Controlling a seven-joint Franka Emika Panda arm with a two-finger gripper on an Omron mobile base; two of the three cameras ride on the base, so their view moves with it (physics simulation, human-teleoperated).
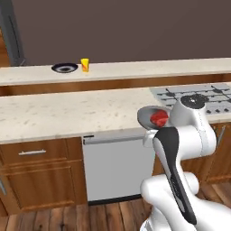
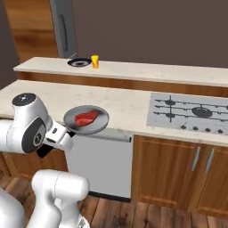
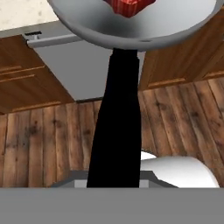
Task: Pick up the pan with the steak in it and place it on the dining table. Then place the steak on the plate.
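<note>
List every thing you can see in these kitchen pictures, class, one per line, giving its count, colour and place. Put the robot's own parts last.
pan: one, grey with black handle, held in the air before the near counter's edge
steak: one, red, lying in the pan
plate: one, dark rim with white ring, on the far table
cup: one, yellow, beside the plate
dining table: one, beige stone top, behind the counter
counter: one, beige speckled, on brown cabinets
stovetop: one, grey, set in the counter
dishwasher: one, grey front, under the counter
floor: brown wood planks
arm: one, white with dark joints
fingers: shut on the pan's handle
</note>
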